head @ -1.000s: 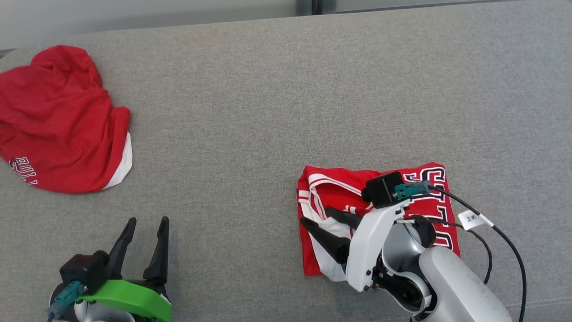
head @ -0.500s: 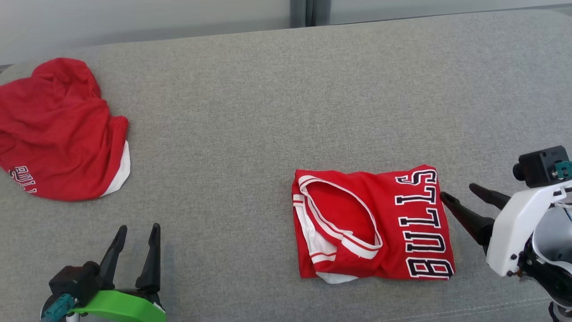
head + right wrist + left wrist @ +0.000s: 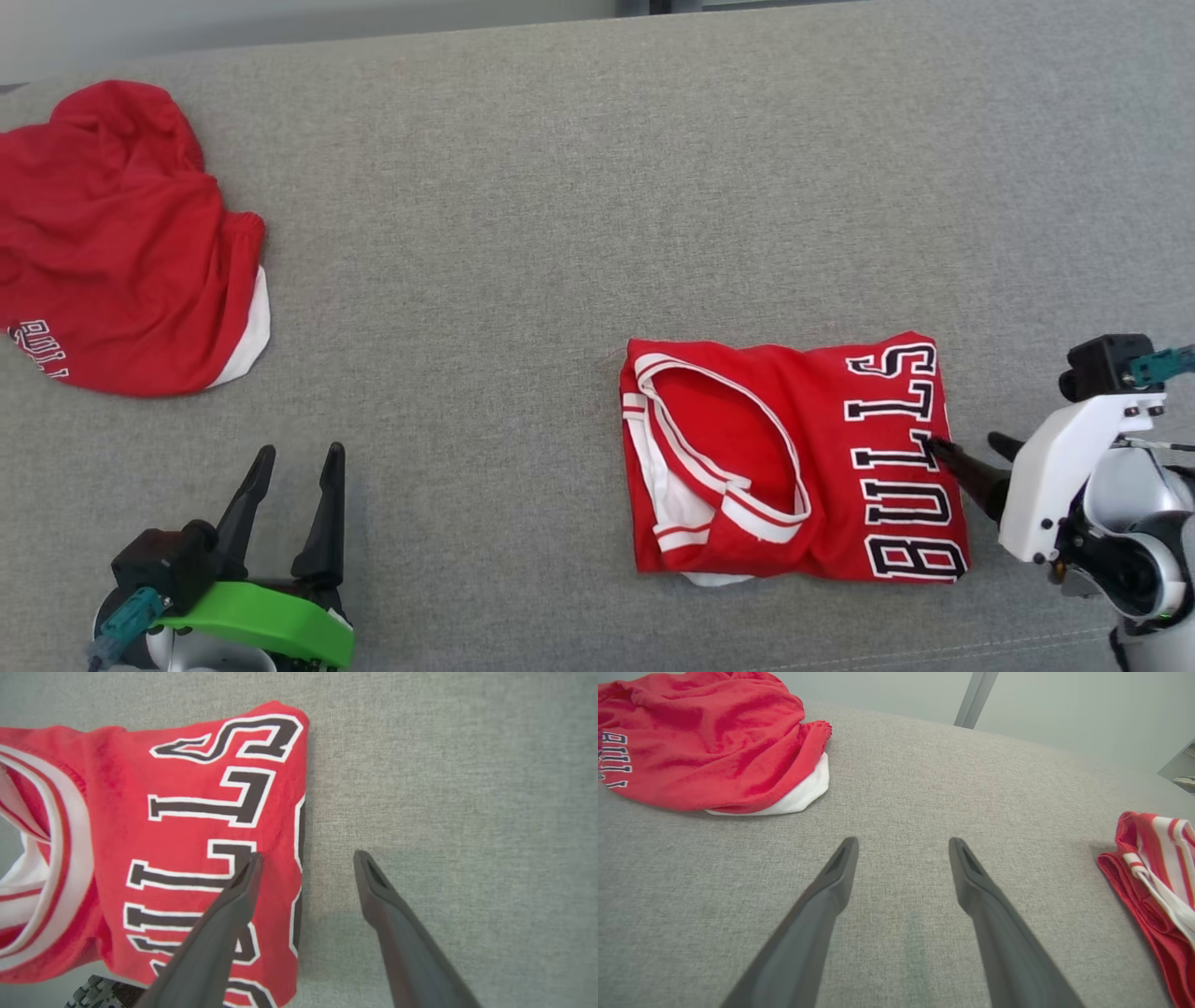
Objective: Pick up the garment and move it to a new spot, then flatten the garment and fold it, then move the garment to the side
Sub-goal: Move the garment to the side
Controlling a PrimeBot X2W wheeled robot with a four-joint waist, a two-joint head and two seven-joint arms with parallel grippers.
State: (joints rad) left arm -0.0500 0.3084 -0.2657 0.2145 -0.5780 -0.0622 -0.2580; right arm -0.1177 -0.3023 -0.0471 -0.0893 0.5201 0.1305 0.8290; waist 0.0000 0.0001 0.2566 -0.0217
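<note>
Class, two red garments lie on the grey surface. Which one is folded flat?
The jersey beside the right gripper: a neat rectangle with BULLS along one edge. The other garment, at far left, lies crumpled in a heap.

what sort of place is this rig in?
Likely a lab or test bay set up for folding, though that's not certain: a broad grey fabric surface, a folded jersey and a crumpled red garment on it, and a bare wall behind.
</note>
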